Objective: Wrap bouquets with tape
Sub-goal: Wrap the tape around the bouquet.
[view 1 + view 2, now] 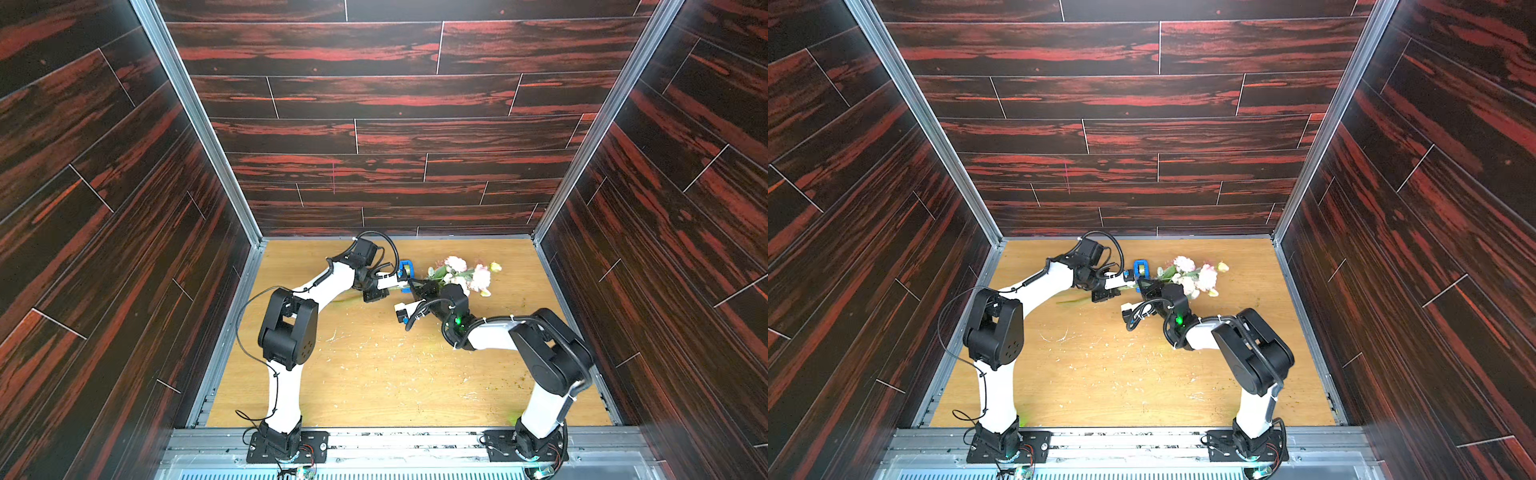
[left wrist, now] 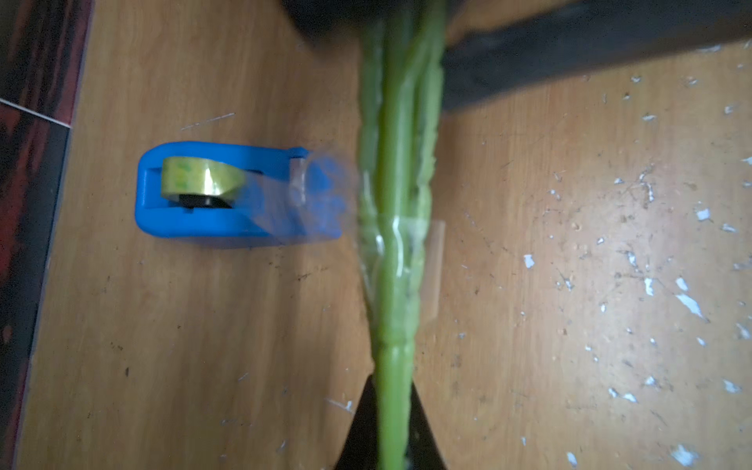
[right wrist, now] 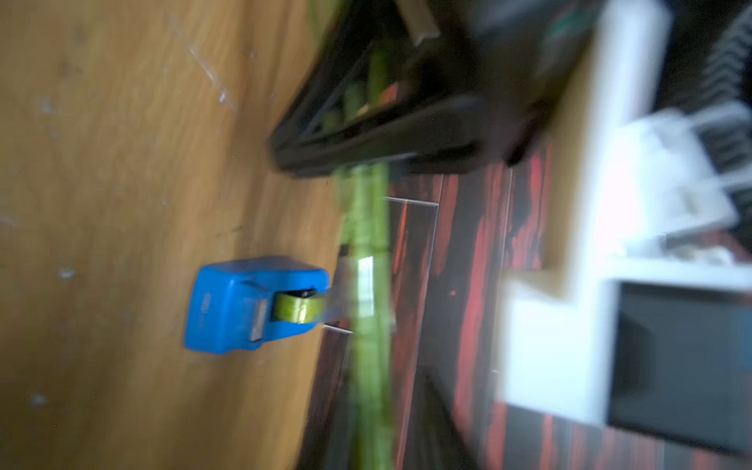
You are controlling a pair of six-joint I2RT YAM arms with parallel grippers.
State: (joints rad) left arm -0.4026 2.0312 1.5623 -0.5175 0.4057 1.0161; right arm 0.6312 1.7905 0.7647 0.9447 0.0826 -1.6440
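Observation:
The bouquet's pale pink blooms (image 1: 465, 276) (image 1: 1196, 276) lie near the back of the table, with the green stems (image 2: 396, 285) running left. My left gripper (image 2: 394, 390) is shut on the stems. A clear strip of tape (image 2: 321, 191) stretches from the roll in the blue dispenser (image 2: 228, 219) (image 1: 405, 266) to the stems and clings round them. My right gripper (image 3: 378, 427) straddles the stems (image 3: 370, 244) closer to the blooms. Its view is blurred, and a gap shows between one finger and the stems. The dispenser (image 3: 228, 309) stands just behind both grippers.
Dark red wood-pattern walls (image 1: 374, 137) close the table on three sides, with the back wall close behind the dispenser. White flecks (image 2: 687, 301) are scattered over the wooden tabletop (image 1: 374, 374). Both arm bases sit at the front edge.

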